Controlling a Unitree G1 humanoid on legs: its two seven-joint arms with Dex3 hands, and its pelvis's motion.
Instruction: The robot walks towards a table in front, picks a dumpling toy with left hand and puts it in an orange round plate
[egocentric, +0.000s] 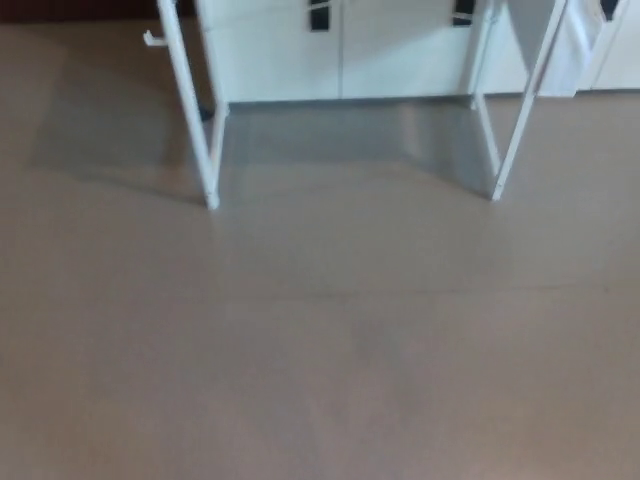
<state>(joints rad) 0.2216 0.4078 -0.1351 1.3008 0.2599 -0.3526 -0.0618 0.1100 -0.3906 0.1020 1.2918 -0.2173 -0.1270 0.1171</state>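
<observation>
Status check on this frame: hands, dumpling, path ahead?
Both hands out of view. Dumpling and plate not visible; only the white table legs show ahead. Bare floor up to the legs, nothing in the way.

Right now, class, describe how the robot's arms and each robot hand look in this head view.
Neither can be described: no arm or robot hand shows. Only the tan floor, four white table legs, a white cloth and white cabinets with dark handles appear.

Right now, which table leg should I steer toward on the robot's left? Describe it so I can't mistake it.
Start from the white cabinets along the far wall. Two front white legs stand on the floor before them. Take the left front leg; only it has a small white stub sticking out near its top.
</observation>
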